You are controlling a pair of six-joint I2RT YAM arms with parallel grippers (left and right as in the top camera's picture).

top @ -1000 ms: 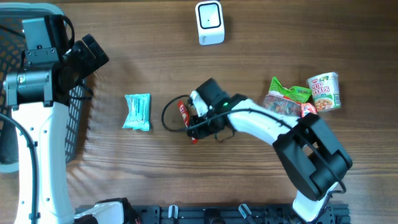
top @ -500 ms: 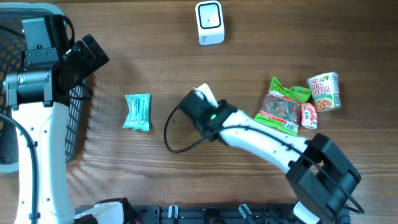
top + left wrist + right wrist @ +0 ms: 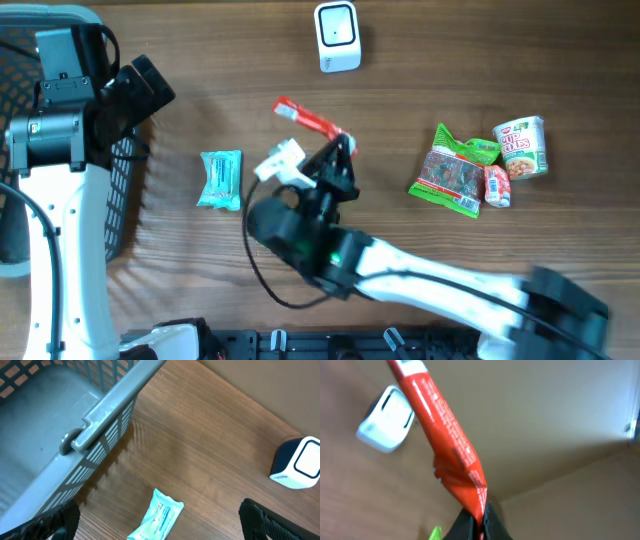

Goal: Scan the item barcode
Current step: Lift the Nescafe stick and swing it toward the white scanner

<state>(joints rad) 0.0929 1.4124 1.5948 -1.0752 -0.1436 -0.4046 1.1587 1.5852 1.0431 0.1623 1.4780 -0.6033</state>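
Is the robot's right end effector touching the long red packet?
Touching. The right wrist view shows the right end effector pinched shut on the lower end of the long red plastic packet.

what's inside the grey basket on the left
In the left wrist view the basket shows only bare grey floor, no item. From overhead the left arm covers most of it, so the rest cannot be checked.

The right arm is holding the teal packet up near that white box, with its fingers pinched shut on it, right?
Not the teal one. The right gripper is shut on the red packet, held up near the white box, as the right wrist view shows. The teal packet lies on the table.
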